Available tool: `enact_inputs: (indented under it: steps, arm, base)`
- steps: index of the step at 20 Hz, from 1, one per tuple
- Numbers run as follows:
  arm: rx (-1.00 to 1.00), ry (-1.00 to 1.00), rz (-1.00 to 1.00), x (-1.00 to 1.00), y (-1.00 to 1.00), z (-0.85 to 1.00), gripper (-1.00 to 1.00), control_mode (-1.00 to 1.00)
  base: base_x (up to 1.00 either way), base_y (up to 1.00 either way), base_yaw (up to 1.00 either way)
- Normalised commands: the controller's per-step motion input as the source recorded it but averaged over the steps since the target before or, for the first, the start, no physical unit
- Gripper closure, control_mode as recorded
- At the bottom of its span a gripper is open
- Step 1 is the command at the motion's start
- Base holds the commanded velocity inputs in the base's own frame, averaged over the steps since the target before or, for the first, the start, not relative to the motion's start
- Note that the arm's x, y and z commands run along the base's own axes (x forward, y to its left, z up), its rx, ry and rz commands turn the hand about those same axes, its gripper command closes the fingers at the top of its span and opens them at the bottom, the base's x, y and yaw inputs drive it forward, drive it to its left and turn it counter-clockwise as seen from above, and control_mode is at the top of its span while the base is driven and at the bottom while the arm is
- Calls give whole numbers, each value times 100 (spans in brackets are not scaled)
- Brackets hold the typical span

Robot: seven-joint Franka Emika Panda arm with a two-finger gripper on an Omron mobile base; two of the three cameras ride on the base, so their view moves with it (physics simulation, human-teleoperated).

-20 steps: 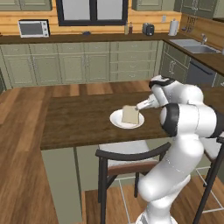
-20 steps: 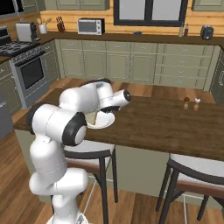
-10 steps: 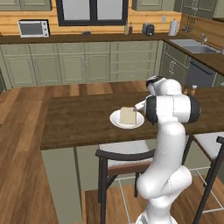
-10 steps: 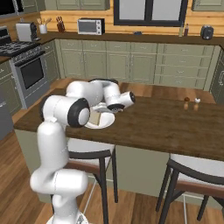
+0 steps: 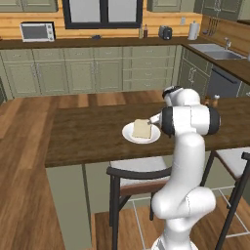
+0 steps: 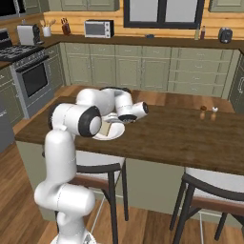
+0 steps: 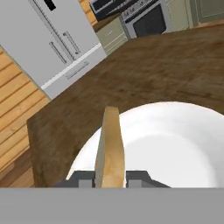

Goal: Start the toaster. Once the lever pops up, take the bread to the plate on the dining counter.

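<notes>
A tan square slice of bread (image 5: 141,129) stands on edge on the round white plate (image 5: 128,135), on the dark wood dining counter (image 5: 88,132). My gripper (image 5: 152,122) reaches in from the right and is shut on the bread. In the hand view the bread (image 7: 110,148) rises edge-on between my two dark fingertips (image 7: 83,178), with the plate (image 7: 175,144) under it. In the right base view my forearm covers part of the bread (image 6: 105,127) and plate (image 6: 114,135). The silver-grey toaster (image 6: 28,34) sits far off on the back counter; its lever is too small to make out.
Stools (image 5: 132,178) (image 6: 205,190) stand tucked against the counter's near side. Salt and pepper shakers (image 6: 208,112) stand to the right on the counter. Microwave (image 5: 37,31), stove (image 6: 28,76) and sink (image 5: 215,49) line the far walls. A grey fridge (image 7: 48,39) stands beyond the counter's end.
The arm's elbow has swung up and in over the counter. The bread has stayed at the plate, held in the gripper. The base views have not shifted.
</notes>
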Motion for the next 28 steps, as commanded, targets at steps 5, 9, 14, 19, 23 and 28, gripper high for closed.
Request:
enact_inputs:
  steps: [5, 9, 14, 19, 23, 28]
  arm:
    - [-5, 0, -6, 4, 4, -6, -100, -100]
    - [-12, 0, -8, 3, -1, 0, -100, -100]
    - [-20, 0, -9, 21, 0, 0, -100, -100]
    - [-21, 0, -11, 21, -1, 0, -100, -100]
    - [-22, 0, -12, 18, -6, 0, -100, -100]
    - [-20, 0, -11, 28, -8, 5, -100, -100]
  base:
    - [0, 0, 0]
    - [0, 0, 0]
    - [0, 0, 0]
    - [0, 0, 0]
    - [0, 0, 0]
    - [0, 0, 0]
